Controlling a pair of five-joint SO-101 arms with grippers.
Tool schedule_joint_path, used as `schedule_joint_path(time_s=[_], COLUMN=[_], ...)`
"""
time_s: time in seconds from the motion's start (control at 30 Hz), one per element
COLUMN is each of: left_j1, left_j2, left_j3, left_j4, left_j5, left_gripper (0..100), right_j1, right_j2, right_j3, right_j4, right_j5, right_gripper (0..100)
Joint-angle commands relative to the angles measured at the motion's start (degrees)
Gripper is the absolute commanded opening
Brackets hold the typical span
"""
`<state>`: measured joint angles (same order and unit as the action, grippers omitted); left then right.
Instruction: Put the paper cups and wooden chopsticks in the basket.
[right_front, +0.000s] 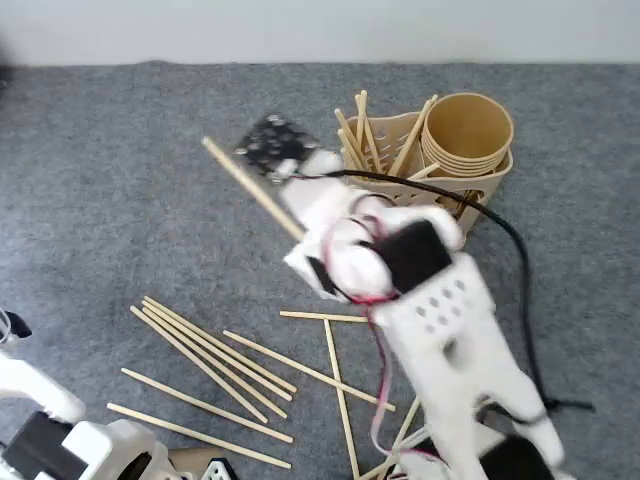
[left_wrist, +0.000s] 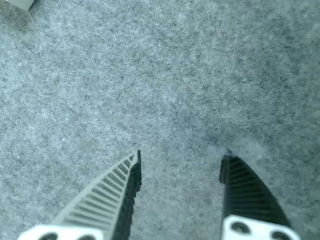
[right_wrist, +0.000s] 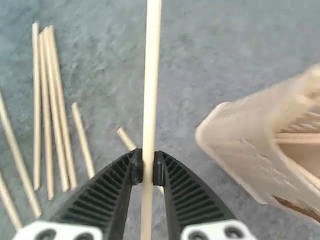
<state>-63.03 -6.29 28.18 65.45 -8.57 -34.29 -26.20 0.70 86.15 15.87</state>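
Grey felt-like counter, fuzzy and flat. White right arm stretches up the middle w/ a black cable over it. Beige plastic basket, slotted walls and rounded corners, sits at the far side. A nested stack of tan paper cups is already inside, plus a few upright chopsticks. No loose cups seen, so the cup part looks done. Approx ten pale wooden chopsticks, thin and straight, lie scattered on the near counter, so roughly halfway or less on sticks. Right gripper: ribbed black fingers pinched on one chopstick, held in the air just beside the basket. Left gripper: fingers spread wide, nothing btw them, over bare felt.
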Motion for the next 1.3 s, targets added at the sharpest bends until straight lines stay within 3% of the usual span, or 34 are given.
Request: schedule_joint_path(time_s=[0.0, 0.17, 0.37, 0.53, 0.83, 1.13, 1.27], left_j1=[0.00, 0.18, 0.18, 0.18, 0.18, 0.18, 0.70], left_j2=[-2.11, -2.11, -2.11, -2.11, -2.11, -2.11, -2.11], left_j3=[-0.22, -0.22, -0.04, -0.04, -0.04, -0.04, 0.48], left_j4=[-0.88, -0.88, -2.37, -2.37, -2.37, -2.37, -2.46], left_j5=[-0.44, -0.44, -0.35, -0.35, -0.26, -0.26, -0.26], left_gripper=[25, 25, 25, 25, 25, 25, 25], right_j1=[4.44, 10.77, 16.66, 21.58, 23.43, 23.69, 23.08], right_j2=[-7.87, -9.19, -9.63, -9.10, -9.01, 0.31, 1.27], right_j3=[2.20, 2.29, 7.82, 13.98, 31.30, 40.09, 39.30], right_j4=[-6.46, -18.15, -39.16, -56.31, -87.16, -92.53, -89.54], right_j5=[-0.44, -0.53, -0.97, -9.05, -12.40, -12.13, -12.13], right_gripper=[0.9, 0.9, 0.9, 0.9, 0.9, 3.2, 23.4])
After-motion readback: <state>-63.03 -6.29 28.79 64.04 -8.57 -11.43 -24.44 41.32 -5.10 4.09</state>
